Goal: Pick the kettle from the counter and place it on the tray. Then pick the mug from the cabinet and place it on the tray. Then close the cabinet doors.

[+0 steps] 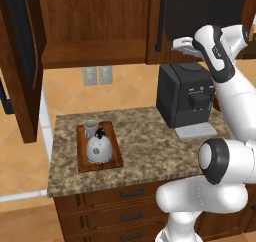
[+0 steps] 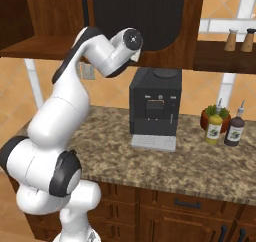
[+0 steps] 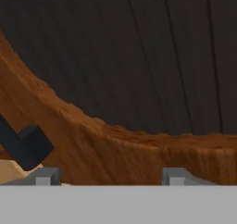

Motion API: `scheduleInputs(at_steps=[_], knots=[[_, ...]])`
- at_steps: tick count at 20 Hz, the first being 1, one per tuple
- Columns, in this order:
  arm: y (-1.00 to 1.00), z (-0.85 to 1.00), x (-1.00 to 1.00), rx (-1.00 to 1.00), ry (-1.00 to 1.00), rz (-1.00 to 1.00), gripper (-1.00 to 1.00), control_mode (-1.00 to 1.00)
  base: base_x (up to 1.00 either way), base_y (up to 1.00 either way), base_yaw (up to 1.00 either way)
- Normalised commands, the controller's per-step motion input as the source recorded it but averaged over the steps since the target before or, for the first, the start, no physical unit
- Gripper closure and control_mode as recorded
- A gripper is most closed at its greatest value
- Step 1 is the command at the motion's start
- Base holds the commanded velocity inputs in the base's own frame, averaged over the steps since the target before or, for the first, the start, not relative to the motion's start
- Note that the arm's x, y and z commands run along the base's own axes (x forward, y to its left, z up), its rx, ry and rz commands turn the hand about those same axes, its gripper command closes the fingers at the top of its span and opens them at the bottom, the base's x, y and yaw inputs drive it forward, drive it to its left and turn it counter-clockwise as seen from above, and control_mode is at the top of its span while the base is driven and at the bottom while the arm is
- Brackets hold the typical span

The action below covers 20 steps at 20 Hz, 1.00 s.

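Speckled brown-and-beige granite counter runs over dark wooden drawers with black handles, under a large dark brown wall cabinet whose plain wooden shelf is bare. On the counter's left part lies the flat reddish-brown wooden tray; the squat silver-grey kettle with its black handle sits on it, and the small pale grey-green mug stands on the tray just behind the kettle. The robot's two-finger gripper is raised close against the right cabinet door, by its dark panel and wooden frame; its fingers stand apart with nothing between them. The left cabinet door hangs swung open. A large black coffee machine stands at the counter's back.
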Motion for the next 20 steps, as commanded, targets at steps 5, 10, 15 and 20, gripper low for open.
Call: scheduleInputs(at_steps=[5, 10, 15, 20], knots=[[0.03, -0.31, -0.87, -0.02, 0.0, 0.0, -1.0, -1.0, 0.0, 0.0, 0.0], [0.19, -0.1, -0.98, -0.07, 0.0, 0.0, -1.0, -1.0, 0.0, 0.0, 0.0], [0.8, 0.0, -0.69, -0.34, 0.0, 0.03, -1.0, -1.0, 0.0, 0.0, 0.0], [0.96, -0.13, -0.51, -0.44, -0.01, 0.01, -1.0, -1.0, 0.0, 0.0, 0.0]])
